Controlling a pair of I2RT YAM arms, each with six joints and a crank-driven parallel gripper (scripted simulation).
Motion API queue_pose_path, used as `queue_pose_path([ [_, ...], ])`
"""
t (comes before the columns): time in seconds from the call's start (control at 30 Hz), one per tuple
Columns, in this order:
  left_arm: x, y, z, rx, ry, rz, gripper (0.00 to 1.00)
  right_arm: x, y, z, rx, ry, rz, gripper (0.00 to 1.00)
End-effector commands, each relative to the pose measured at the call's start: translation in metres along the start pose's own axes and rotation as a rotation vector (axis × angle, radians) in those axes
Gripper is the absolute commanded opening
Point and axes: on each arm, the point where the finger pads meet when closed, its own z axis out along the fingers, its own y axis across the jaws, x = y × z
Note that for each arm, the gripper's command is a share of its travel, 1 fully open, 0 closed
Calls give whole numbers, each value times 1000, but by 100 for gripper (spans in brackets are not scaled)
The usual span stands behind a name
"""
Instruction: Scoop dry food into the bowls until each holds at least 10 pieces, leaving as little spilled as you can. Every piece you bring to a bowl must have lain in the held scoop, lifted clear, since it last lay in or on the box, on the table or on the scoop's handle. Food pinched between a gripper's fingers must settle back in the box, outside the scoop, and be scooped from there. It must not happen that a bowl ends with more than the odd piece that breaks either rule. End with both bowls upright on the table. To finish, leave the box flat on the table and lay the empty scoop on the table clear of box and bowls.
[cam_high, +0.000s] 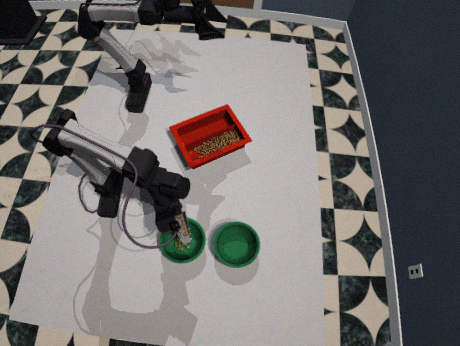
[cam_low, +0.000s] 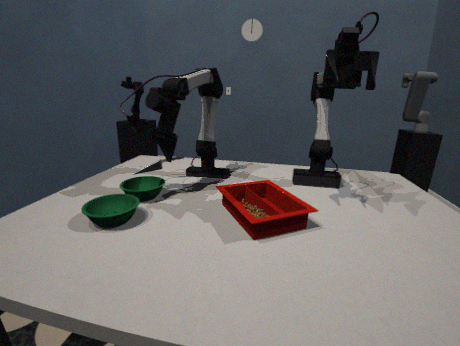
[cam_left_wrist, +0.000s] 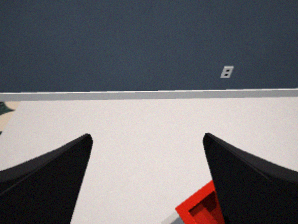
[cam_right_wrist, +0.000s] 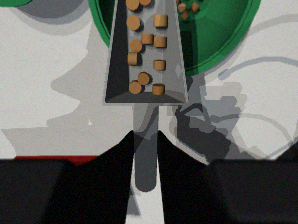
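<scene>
My right gripper (cam_right_wrist: 145, 133) (cam_low: 169, 158) is shut on the scoop's handle. The scoop (cam_right_wrist: 145, 170) (cam_high: 186, 239) (cam_low: 150, 167) is held over one green bowl (cam_high: 198, 254) (cam_low: 142, 188) (cam_right_wrist: 220, 30) and bears several brown pieces (cam_right_wrist: 133, 22). Several pieces (cam_right_wrist: 195, 7) also lie in that bowl; the scoop hides part of it. The other green bowl (cam_high: 236, 246) (cam_low: 111, 212) stands upright beside it and looks empty. The red box (cam_high: 200, 127) (cam_low: 282, 226) (cam_left_wrist: 186, 210) holds dry food (cam_high: 217, 145) (cam_low: 256, 210) in one compartment. My left gripper (cam_left_wrist: 147, 136) is open and empty, high up.
The box stands flat between the bowls and the left arm's side of the table. The right arm (cam_high: 100, 145) reaches over the table to the first bowl. The left arm (cam_high: 117, 52) is folded up at the far end in the top view.
</scene>
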Motion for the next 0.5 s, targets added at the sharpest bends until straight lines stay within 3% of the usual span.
queue_pose_path([
  [0.0, -13, 0, -2, 0, -32, -1, 100, -9, 9, -6, -20, -4, 50, 0],
  [0.47, -13, 0, -2, 0, -32, -1, 100, -10, 16, -9, -22, 21, 130, 0],
])
